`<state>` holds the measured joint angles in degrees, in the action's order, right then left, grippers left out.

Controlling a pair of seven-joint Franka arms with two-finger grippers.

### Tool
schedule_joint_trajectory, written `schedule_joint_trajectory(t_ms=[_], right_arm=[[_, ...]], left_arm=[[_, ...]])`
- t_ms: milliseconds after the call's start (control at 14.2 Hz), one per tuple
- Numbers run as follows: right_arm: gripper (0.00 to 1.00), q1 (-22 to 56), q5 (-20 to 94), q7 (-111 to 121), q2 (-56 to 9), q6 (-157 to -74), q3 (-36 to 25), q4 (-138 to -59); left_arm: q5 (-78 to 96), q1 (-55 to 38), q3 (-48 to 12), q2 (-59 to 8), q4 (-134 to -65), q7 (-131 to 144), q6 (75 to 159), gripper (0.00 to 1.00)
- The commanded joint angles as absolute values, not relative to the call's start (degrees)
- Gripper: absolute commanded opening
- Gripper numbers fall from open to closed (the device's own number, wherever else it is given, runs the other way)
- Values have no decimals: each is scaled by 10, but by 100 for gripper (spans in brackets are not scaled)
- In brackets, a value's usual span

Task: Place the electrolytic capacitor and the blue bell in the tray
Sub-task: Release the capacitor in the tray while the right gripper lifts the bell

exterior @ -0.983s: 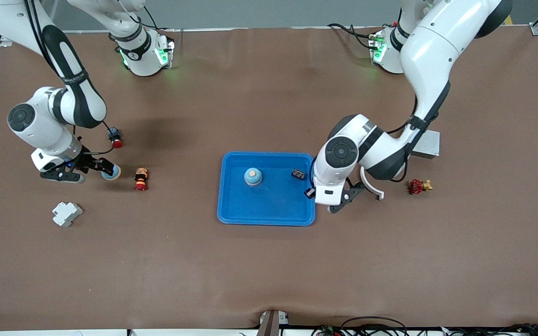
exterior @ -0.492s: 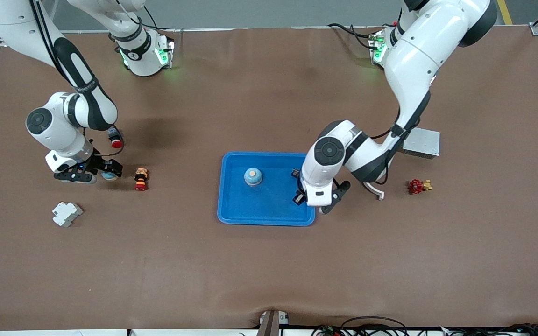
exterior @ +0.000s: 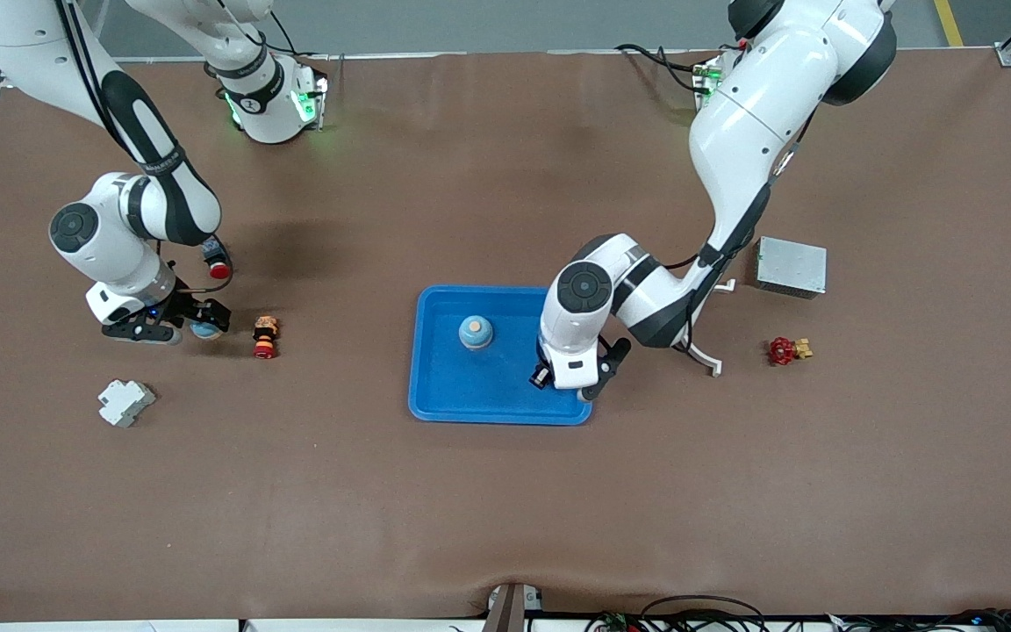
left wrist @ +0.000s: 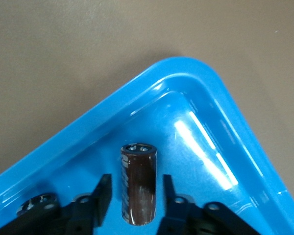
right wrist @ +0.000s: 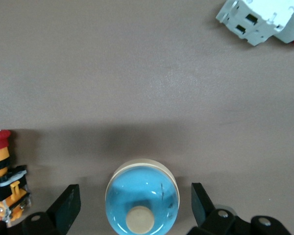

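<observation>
While a second ago the left hand [exterior: 558, 380] was outside the tray's [exterior: 435, 405] rim at the left arm's end, it has now swung in over the tray corner that lies toward that end and nearer the front camera — and its fingers [left wrist: 102, 196] have parted. The left wrist view shows the electrolytic capacitor [left wrist: 138, 190], a dark brown cylinder, between the two fingers with a gap on each side, so I judge it just released or about to drop; whether it already rests on the tray floor I cannot tell. That would settle the capacitor's half of the job. A blue bell [exterior: 475, 333] already sits inside the tray, beside the left hand toward the right arm's end. The left wrist points down, forearm folded low over the rim. The right hand [exterior: 174, 321] has shifted slightly closer to the orange-and-red button [exterior: 265, 338] and hangs low over the table with fingers [right wrist: 67, 203] spread wide, straddling a second blue bell [right wrist: 142, 199] without touching it — ready, it seems, to close and carry it over.
</observation>
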<state>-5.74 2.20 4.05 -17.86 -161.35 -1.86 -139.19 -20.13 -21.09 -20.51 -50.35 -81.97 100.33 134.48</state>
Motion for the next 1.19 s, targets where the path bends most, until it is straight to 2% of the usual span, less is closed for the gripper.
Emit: schedule_joint_trajectory(t_ms=[0, 281, 351, 492, 562, 772, 1123], right_arm=[[100, -57, 36, 47, -171, -1618, -18, -1406], [100, -57, 36, 47, -171, -1617, -18, -1412], [81, -57, 36, 47, -171, -1615, -18, -1411], [12, -57, 36, 47, -171, -1613, -18, -1410], [0, -57, 36, 46, -171, -1611, -18, -1410], [0, -55, 36, 44, -163, -1598, -18, -1400], [0, -18, 35, -32, -114, -1351, -13, -1283]], left_arm=[[-204, -222, -185, -496, -803, 1015, 1347, 100], [-208, -213, -185, -461, -803, 1010, 1334, 100], [-211, -206, -185, -449, -803, 1006, 1323, 100], [-206, -183, -192, -425, -803, 975, 1296, 100], [-204, -173, -194, -410, -804, 949, 1280, 100], [-203, -149, -194, -374, -806, 877, 1240, 100], [-193, -99, -197, -305, -809, 703, 1151, 100]])
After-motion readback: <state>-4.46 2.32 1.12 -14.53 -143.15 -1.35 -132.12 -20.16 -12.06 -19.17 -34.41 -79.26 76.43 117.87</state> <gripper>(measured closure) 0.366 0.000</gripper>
